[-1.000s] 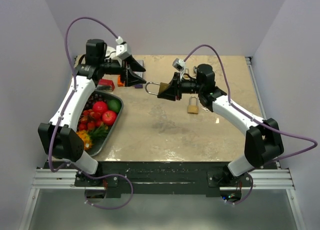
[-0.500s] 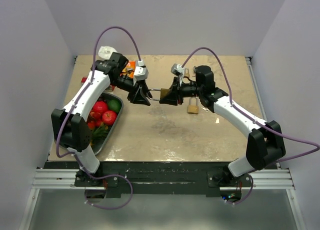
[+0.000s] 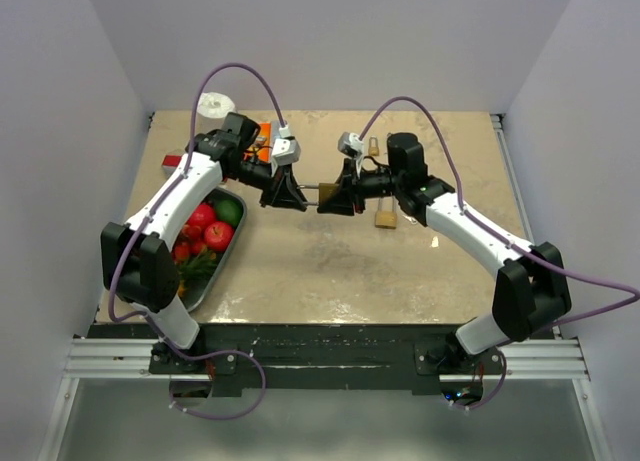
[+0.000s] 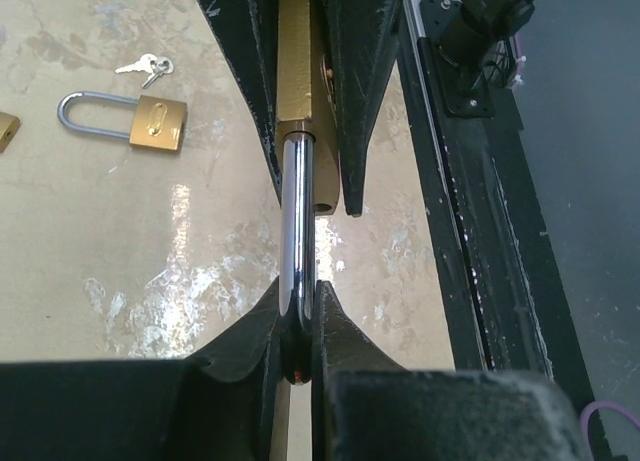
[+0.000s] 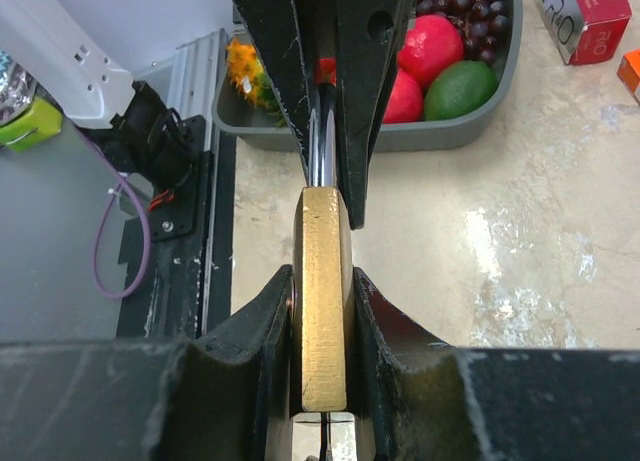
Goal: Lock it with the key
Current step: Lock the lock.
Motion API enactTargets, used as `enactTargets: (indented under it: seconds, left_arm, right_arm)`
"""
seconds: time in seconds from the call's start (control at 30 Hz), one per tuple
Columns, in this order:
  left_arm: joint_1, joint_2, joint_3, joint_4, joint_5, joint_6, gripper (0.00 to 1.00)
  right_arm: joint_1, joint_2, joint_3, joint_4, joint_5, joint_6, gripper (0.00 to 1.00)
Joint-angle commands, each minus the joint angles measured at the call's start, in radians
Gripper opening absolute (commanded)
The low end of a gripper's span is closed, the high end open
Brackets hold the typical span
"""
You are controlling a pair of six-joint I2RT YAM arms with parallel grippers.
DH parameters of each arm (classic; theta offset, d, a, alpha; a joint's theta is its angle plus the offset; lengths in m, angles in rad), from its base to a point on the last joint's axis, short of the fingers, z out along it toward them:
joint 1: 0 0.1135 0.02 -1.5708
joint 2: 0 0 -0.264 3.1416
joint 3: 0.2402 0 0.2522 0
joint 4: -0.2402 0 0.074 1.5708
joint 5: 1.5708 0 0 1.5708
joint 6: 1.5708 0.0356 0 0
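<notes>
Our left gripper (image 3: 291, 193) has swung in from the far side of the table (image 3: 330, 266) and now pinches the shackle (image 4: 298, 221) of the padlock (image 5: 322, 301). The padlock is held aloft mid-table, its brass body clamped by our right gripper (image 3: 335, 195). Pushing off-axis could twist it loose.

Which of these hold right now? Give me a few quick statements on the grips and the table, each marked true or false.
1. The right gripper is shut on the brass padlock body. True.
2. The left gripper is open, clear of the shackle. False: it is shut on the shackle.
3. A second padlock lies on the table. True.
4. The fruit tray sits on the right arm's side. False: it sits on the left arm's side.
</notes>
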Motion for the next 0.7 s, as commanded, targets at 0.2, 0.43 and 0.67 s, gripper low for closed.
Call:
enactTargets:
  seconds: [0.2,0.43,0.67]
  left_arm:
    - [-0.106,-0.040,-0.023,0.279,0.093,-0.163,0.00]
    - [-0.124,-0.033,-0.013,0.273,0.107,-0.146,0.00]
    - [-0.155,-0.019,0.006,0.316,0.118,-0.133,0.00]
  right_arm:
    - [0.063,0.005,0.088,0.190,-0.021,-0.032,0.00]
    - [0.066,0.016,0.117,0.151,-0.067,-0.139,0.00]
    - [0.095,0.038,0.120,0.174,-0.133,-0.175,0.00]
